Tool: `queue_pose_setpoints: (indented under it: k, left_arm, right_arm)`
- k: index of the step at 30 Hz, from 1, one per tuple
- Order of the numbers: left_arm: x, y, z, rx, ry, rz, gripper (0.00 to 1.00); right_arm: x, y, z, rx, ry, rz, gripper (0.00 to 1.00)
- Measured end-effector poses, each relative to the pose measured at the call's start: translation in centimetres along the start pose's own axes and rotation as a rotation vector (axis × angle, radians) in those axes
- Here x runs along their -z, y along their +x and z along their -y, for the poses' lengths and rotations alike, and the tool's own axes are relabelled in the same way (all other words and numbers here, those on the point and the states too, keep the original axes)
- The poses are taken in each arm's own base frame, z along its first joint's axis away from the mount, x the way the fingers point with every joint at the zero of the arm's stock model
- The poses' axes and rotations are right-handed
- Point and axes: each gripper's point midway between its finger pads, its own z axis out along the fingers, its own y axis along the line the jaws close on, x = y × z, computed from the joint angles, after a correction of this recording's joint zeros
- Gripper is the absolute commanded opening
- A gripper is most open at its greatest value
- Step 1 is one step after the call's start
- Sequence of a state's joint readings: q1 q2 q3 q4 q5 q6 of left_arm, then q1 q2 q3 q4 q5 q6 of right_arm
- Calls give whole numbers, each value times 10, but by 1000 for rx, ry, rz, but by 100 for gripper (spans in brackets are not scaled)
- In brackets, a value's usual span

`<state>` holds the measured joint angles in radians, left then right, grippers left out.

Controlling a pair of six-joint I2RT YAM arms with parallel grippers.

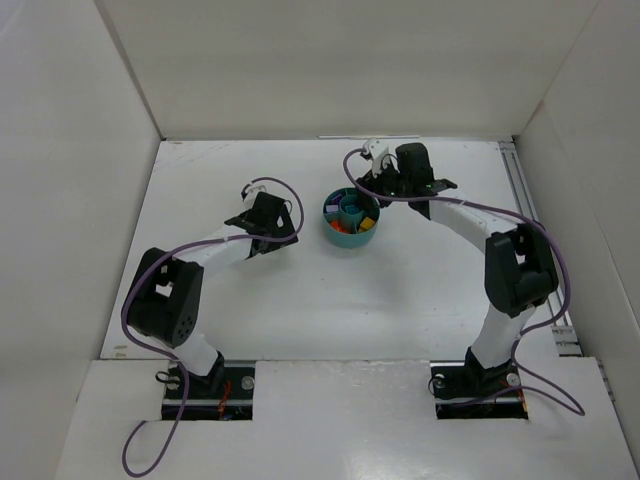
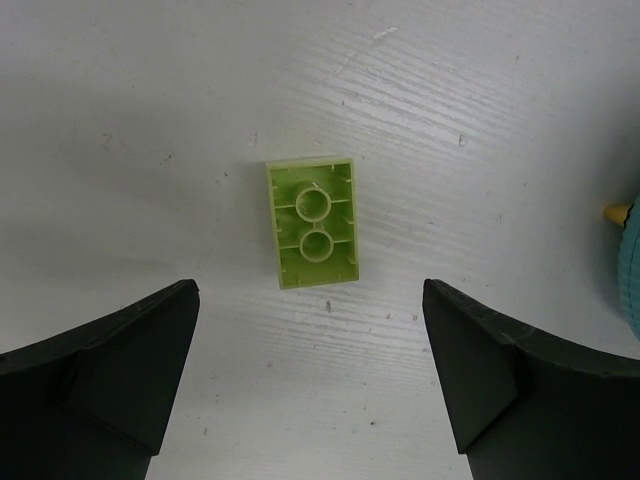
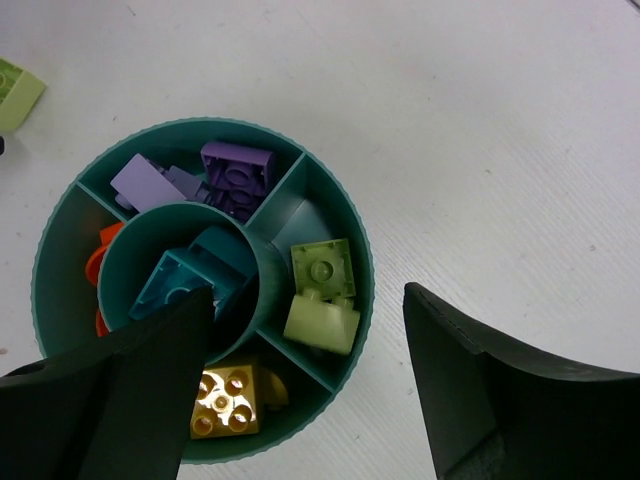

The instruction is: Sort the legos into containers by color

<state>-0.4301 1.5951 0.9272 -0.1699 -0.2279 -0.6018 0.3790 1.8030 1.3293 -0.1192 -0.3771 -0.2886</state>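
**One lime brick loose beside the dish, left hand spread above it**

The lime green brick (image 2: 312, 222) lies on the white table (image 2: 480, 90), just outside the teal dish (image 3: 205, 124), and is the only loose piece in view. It lies upside down, so the hollow underside and its two round tubes face up. The left hand (image 2: 310, 300) hangs over it with its fingers wide apart and nothing between them. One finger stands on each side of the brick's long walls.

The brick should be very light and quite rigid. Its smooth, hard plastic will probably slide on the table or squirt out of an off-centre pinch. The best hold looks to be across the short width, on the two flat long walls near their middle. Because the brick sits low, the fingertips would have to come almost to the table.

The right hand (image 3: 308, 295) hovers open and empty over the dish. There the lime bricks (image 3: 322, 268) share one wedge, the likely home for this one. Purple bricks (image 3: 235, 175), a yellow brick (image 3: 225, 400) and orange bricks (image 3: 100, 265) fill other wedges, and teal bricks (image 3: 185, 280) sit in the central cup.
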Motion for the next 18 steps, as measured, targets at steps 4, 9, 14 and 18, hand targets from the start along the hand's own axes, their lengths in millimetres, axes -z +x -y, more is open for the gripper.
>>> queue_pose_setpoints:
  k: [4,9,14,18]
  left_arm:
    - [-1,-1,1,2,4,5,82]
    - [-3,-1,2,3,6,7,68]
    - [-7,2,1,4,-1,-1,68]
    - [-12,1,-1,14,-23,9,68]
  right_arm:
    - [1,-1,-1,1,-6,3,81]
    - [17,-17,-3,19,6,44,81]
    - [61,-41,-9,56,59,122,82]
    - [91,-49,-12,76,100,172,82]
